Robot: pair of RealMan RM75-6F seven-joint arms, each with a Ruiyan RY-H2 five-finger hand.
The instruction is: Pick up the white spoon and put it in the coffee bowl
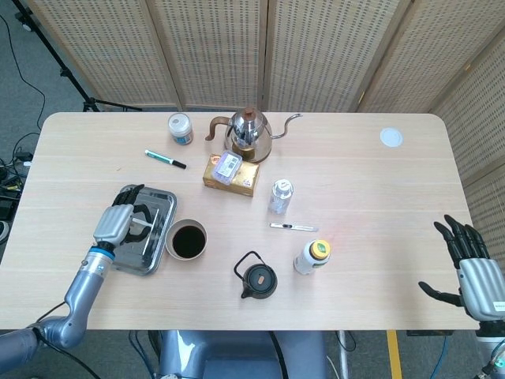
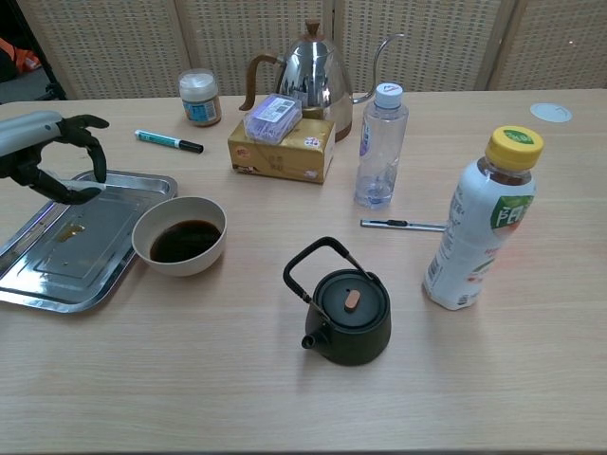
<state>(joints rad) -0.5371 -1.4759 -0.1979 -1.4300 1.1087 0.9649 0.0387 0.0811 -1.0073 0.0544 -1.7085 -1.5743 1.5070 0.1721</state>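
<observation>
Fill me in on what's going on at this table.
The robot's left hand hovers above the metal tray at the table's left side. In the head view it appears to hold the white spoon; the chest view shows no spoon lying in the tray. The coffee bowl sits just right of the tray, with no spoon in it yet. The right hand is off at the table's right edge, fingers spread, holding nothing.

Staged test room, folding woven screens [image 1: 237, 47] behind a pale wooden table [image 1: 371, 181], tripod leg [image 1: 75, 87] and loose cables [image 1: 12, 170] left of the table
</observation>
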